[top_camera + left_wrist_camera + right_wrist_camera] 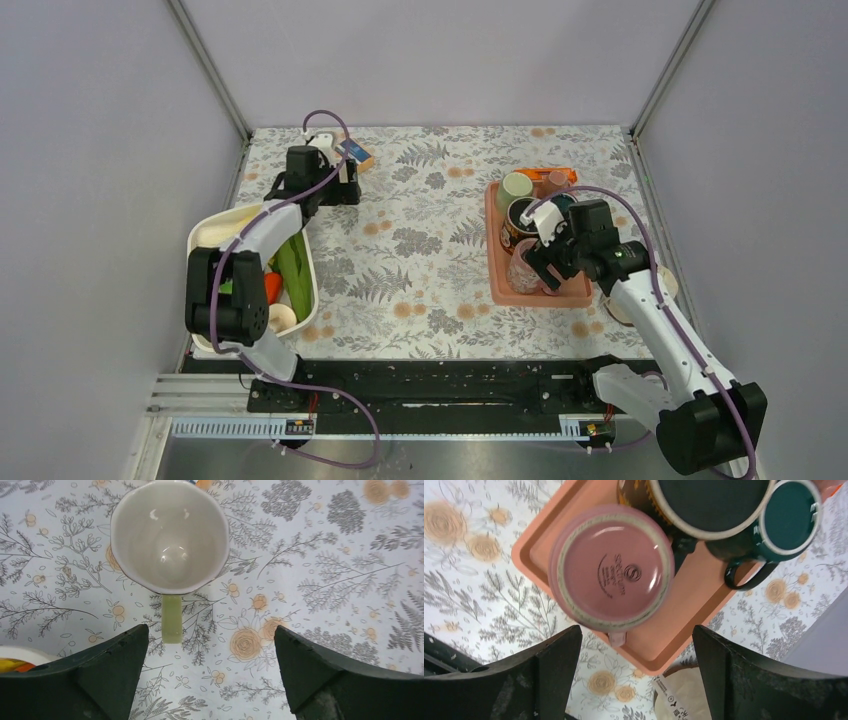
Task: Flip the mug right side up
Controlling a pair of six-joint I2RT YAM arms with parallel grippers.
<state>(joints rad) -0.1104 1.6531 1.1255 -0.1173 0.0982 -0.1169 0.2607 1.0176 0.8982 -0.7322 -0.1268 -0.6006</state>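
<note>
The pink mug (610,570) shows a dark base stamp (620,575), wording blurred.

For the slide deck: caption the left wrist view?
Left pincer open over an upright mug, handle toward it, on floral cloth.

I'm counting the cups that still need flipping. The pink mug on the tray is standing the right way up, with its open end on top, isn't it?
Not quite. The pink mug is on the tray, but it is upside down. The right wrist view looks straight down on its flat base, with the maker's stamp facing up.
</note>
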